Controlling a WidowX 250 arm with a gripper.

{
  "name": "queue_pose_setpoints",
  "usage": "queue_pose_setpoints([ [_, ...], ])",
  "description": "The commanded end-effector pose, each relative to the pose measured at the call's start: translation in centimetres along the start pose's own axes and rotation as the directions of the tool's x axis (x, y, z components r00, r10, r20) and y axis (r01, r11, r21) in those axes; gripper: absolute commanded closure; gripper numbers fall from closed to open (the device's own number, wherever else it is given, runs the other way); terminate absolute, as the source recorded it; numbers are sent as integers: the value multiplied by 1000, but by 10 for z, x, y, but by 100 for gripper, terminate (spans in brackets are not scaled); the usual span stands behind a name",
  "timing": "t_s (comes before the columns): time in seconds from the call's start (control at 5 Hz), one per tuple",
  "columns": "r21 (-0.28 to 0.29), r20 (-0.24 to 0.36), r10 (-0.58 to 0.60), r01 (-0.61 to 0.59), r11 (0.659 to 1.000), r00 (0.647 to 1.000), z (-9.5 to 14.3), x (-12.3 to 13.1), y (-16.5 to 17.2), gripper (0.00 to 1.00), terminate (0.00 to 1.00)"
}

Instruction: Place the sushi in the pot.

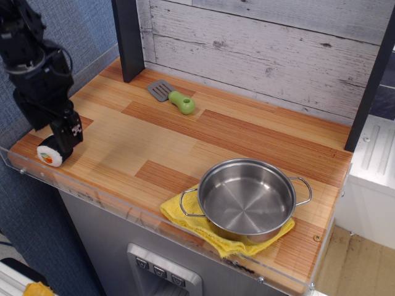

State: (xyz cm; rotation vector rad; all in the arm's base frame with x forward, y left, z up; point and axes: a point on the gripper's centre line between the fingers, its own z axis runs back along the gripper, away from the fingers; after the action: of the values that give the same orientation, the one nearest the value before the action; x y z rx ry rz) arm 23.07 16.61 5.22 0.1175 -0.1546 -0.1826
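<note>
The black claw (66,131) is down at the near-left corner of the wooden desk (203,132), right on top of the sushi (51,154). The little roll lies on its side by the clear front lip, its white rice face with the orange centre turned toward the front. The claw's tip covers the roll's upper right part, so the two look to be touching, though the claw is wide open and has not closed on anything. The roll seems to rest on the wood, not lifted.

The stainless-steel pot (247,198) sits well apart, over at the near-right end, on a crumpled yellow cloth (203,229), and it is empty inside. A small spatula with a green handle (173,96) lies toward the back wall, clear of the straight path between roll and pot.

I'd say this is the pickup step, with nothing carried yet. What it calls for next is a firm pinch across the roll's black sides, a straight lift clear of the front lip, then a long carry rightward across the desk to above the pot's open mouth before letting go.
</note>
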Motion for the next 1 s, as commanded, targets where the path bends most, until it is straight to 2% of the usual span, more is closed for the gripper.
queue_pose_setpoints([
  [0.0, 37, -44, 63, -61, 997, 997, -5, -16, 3, 0, 0],
  [0.6, -11, -90, 132, -134, 991, 987, -43, -24, 2, 0, 0],
  [0.8, -6, -87, 171, -172, 985, 981, -46, -26, 2, 100, 0],
])
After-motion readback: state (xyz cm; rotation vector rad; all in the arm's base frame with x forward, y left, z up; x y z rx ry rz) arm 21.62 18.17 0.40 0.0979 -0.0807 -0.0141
